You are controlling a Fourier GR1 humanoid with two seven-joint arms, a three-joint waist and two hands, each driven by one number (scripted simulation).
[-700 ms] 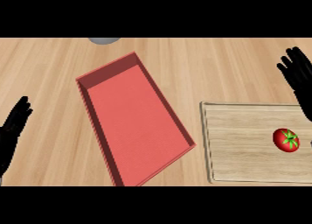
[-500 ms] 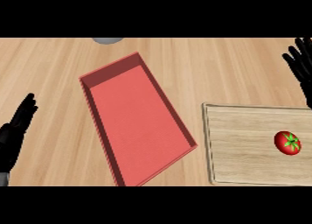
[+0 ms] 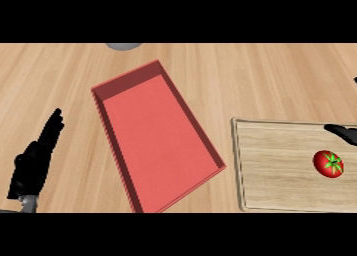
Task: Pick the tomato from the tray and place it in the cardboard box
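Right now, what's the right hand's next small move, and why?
Probably draw the right hand away from the tomato, off the right edge of the view. The tomato lies untouched on the wooden tray, and the hand sits just beyond it at the view's right edge, holding nothing.

Light bright and even over the whole counter point(image 3: 233, 75), same tone from upper left to lower right. Red box point(image 3: 159, 145): inner walls darker than floor (darkest along left wall, top corner). Wooden tray point(image 3: 277, 150): thin dark shadow line under left and lower edges.
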